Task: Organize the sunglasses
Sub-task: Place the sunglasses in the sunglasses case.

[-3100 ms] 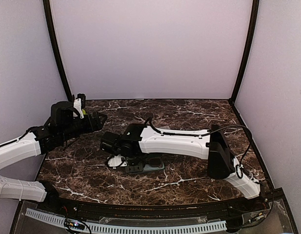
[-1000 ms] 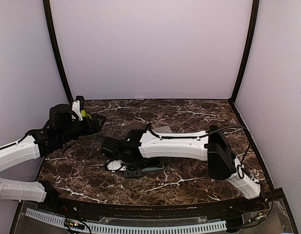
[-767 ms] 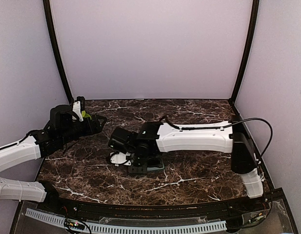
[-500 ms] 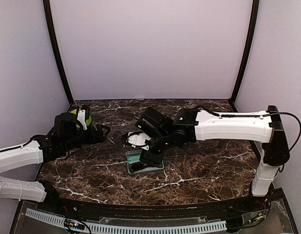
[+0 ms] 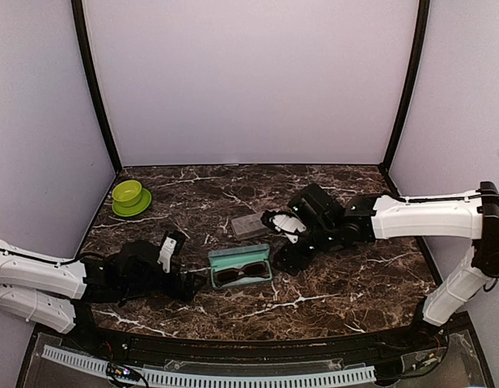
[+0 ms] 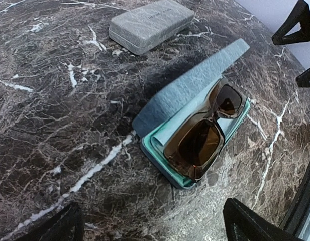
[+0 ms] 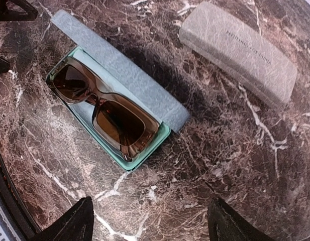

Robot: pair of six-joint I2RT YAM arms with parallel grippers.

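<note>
Now | brown sunglasses [image 6: 202, 133] lie folded inside the open teal case [image 6: 190, 85], likely awaiting closing | left pincer [image 6: 155, 228] apart, empty | right pincer [image 7: 152, 221] apart, empty | grey case [image 6: 149, 22] shut nearby

sunglasses [image 6: 204, 131] | brown frame, brown lenses | lying lenses-up in open teal case [image 6: 187, 93]

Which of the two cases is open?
The blue-grey case in front, lid up, holding the brown sunglasses; the grey case behind it is shut.
</note>
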